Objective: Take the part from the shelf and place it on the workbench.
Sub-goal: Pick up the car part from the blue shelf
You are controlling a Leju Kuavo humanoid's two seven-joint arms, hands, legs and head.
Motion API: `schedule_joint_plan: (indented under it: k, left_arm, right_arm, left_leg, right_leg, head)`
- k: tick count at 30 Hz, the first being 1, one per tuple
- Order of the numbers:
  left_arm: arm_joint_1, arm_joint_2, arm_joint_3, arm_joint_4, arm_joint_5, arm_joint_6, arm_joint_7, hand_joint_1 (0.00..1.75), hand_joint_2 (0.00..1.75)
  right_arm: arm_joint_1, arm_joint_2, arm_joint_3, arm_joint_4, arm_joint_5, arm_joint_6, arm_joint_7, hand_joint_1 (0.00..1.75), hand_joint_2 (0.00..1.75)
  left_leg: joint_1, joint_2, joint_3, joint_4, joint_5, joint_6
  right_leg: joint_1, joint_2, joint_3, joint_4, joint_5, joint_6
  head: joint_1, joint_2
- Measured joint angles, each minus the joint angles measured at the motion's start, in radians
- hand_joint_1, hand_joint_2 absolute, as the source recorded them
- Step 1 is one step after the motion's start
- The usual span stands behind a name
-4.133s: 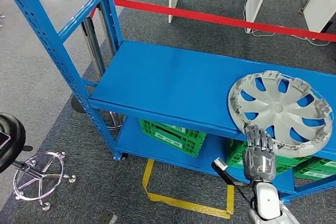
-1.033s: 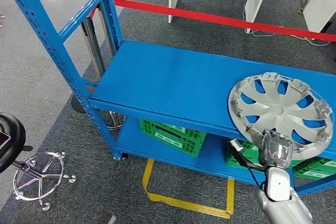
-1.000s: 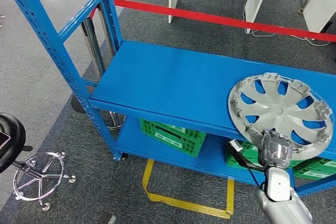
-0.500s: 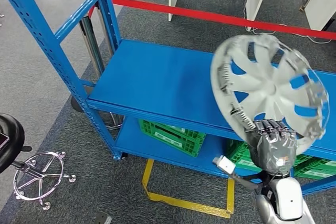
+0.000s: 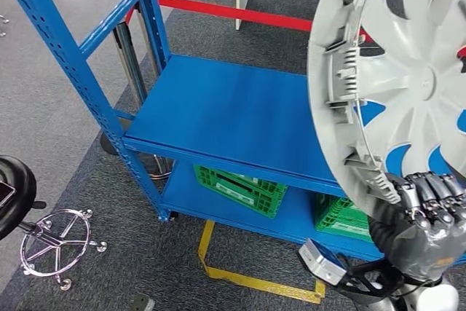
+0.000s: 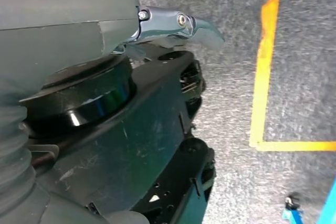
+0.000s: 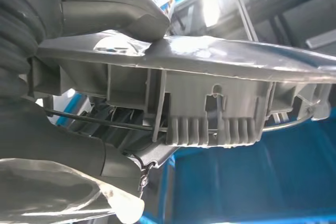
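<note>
The right hand (image 5: 423,227) grips the hubcap (image 5: 401,85) by its lower rim, holding it upright above itself, clear of the shelf (image 5: 236,118). Held only at the edge, it could pivot and slip free.

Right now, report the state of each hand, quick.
Left hand: hangs over the floor; open or closed cannot be told.
Right hand: grips the rim of the silver plastic wheel cover, lifted off the blue metal shelf.
</note>
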Motion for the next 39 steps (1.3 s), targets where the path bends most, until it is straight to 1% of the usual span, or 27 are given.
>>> schedule_joint_plan:
  k: [4,8,15,19,24,34,39]
  left_arm:
    - [0.002,-0.003,0.003,0.001,-0.017,0.002,-0.018,0.0,1.75]
    - [0.002,-0.004,0.002,0.001,-0.024,0.002,-0.035,0.0,1.75]
    - [0.003,-0.002,-0.002,0.001,-0.024,0.031,-0.026,0.0,1.75]
    - [0.001,-0.003,-0.001,0.002,-0.027,0.022,-0.027,0.0,1.75]
    - [0.0,-0.003,0.0,0.004,-0.048,0.037,-0.036,0.0,1.75]
    - [0.001,-0.003,0.0,0.004,-0.063,0.037,-0.055,0.0,1.75]
    - [0.0,-0.002,-0.004,0.004,-0.084,0.044,-0.065,0.0,1.75]
  right_arm:
    - [0.016,0.011,-0.006,-0.044,0.002,0.0,-0.021,1.75,1.75]
    - [0.032,0.012,-0.007,-0.062,0.003,0.0,-0.009,1.75,1.75]
    - [0.057,0.012,-0.008,-0.063,0.002,0.001,-0.05,1.75,1.75]
    - [0.062,0.012,-0.008,-0.054,0.003,0.001,-0.063,1.75,1.75]
    - [0.087,0.009,-0.009,-0.022,0.003,0.001,-0.093,1.75,1.75]
    - [0.108,-0.003,-0.011,0.02,0.003,0.001,-0.091,1.75,1.75]
    - [0.11,-0.009,-0.011,0.025,0.003,0.001,-0.107,1.75,1.75]
  left_leg:
    - [0.0,0.0,0.0,0.0,0.0,0.0]
    - [0.001,0.0,0.0,0.0,0.0,0.0]
    - [0.001,0.0,0.0,0.0,0.0,0.0]
    - [0.001,0.0,0.0,0.0,0.0,0.0]
    - [0.001,0.0,0.0,0.0,0.0,0.0]
    - [0.001,0.0,0.0,0.0,0.0,0.0]
    - [0.001,0.0,0.0,0.0,0.0,0.0]
  right_leg:
    - [0.0,0.0,0.0,0.0,0.0,0.0]
    - [0.001,0.0,-0.001,0.0,-0.001,-0.001]
    - [0.0,0.0,0.0,0.001,-0.001,-0.001]
    - [0.0,0.0,0.0,0.001,-0.001,-0.001]
    - [0.0,0.0,0.0,0.001,-0.001,-0.001]
    - [0.0,0.0,-0.001,0.001,-0.001,-0.001]
    - [0.0,0.0,-0.001,0.001,-0.001,-0.001]
  head:
    - [0.0,0.0]
    - [0.0,0.0]
    - [0.0,0.0]
    - [0.0,0.0]
    - [0.0,0.0]
    - [0.0,0.0]
    - [0.0,0.0]
